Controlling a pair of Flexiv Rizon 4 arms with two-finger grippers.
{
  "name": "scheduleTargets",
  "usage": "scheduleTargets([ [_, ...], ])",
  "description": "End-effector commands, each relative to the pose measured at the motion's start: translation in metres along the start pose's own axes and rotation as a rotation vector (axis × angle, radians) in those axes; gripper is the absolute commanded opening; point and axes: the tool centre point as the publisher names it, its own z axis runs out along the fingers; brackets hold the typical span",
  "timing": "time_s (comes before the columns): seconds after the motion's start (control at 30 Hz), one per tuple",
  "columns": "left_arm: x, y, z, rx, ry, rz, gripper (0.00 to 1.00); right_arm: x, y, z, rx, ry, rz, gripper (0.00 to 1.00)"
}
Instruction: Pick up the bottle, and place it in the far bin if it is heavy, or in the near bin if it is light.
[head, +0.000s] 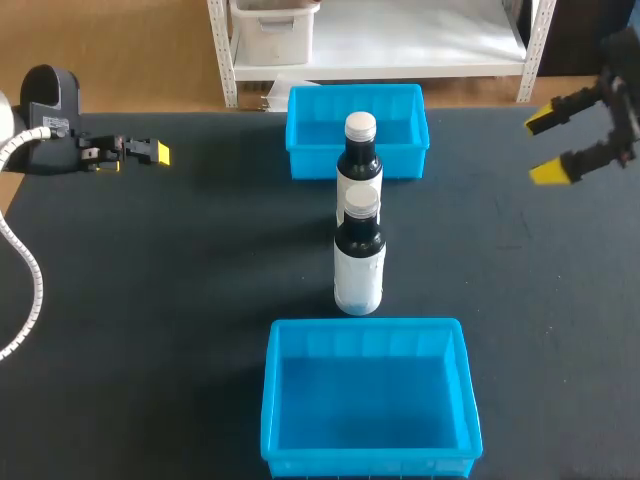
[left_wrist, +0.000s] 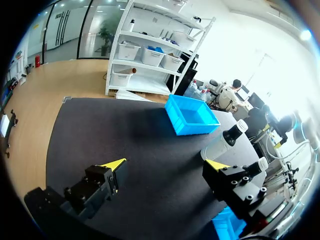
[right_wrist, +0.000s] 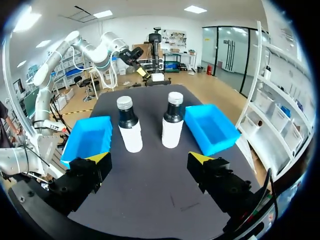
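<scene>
Far bottle (head: 359, 160) and near bottle (head: 359, 262) upright between far bin (head: 305, 140) and near bin (head: 272, 400), left end effector (left_wrist: 167, 165) and right end effector (head: 547, 146) both apart, empty

A black table (head: 180, 260) stands on wood floor (head: 120, 40) (white shelving (head: 430, 40) behind)
</scene>
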Motion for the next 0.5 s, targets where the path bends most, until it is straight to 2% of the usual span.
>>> scheduleTargets([
  [0.03,0.000,0.000,0.000,0.000,0.000,0.000,1.00,-0.005,0.011,0.026,0.041,-0.005,-0.014,1.00],
  [0.5,0.000,0.000,0.000,0.000,0.000,0.000,1.00,-0.030,0.045,0.104,-0.148,-0.028,-0.071,1.00],
])
